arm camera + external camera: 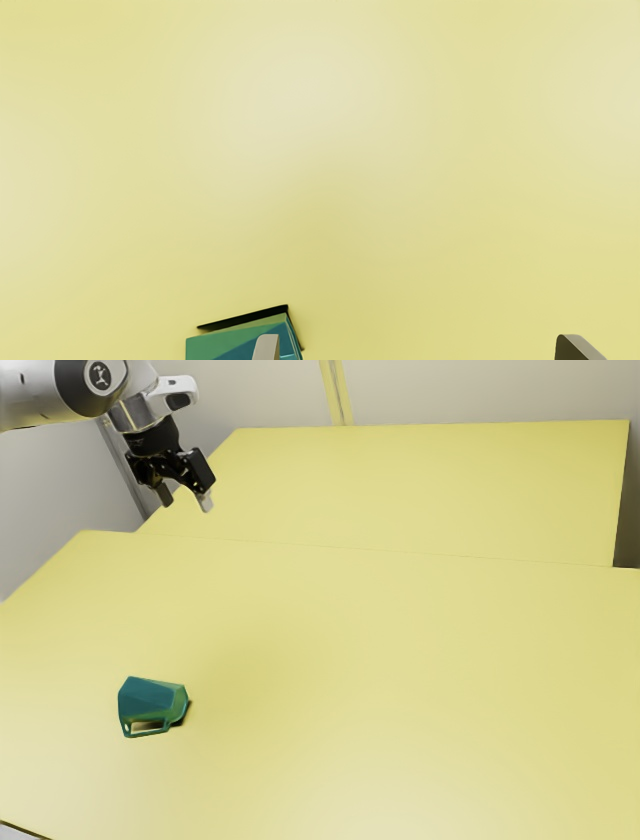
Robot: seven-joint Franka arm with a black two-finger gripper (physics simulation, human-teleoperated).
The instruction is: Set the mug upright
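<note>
The exterior view has the pincer [186, 502] open and empty, fingers wide apart, probably to leave room for a grip. Below it and well apart, the mug [150, 700] lies on its side on the table [400, 680], likely kept from rolling by its flat faces and low-lying handle [148, 733].

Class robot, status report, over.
Gripper open and empty, raised above table. Mug on its side on the tabletop, not yet upright. Nothing seen blocking the way to it.
</note>
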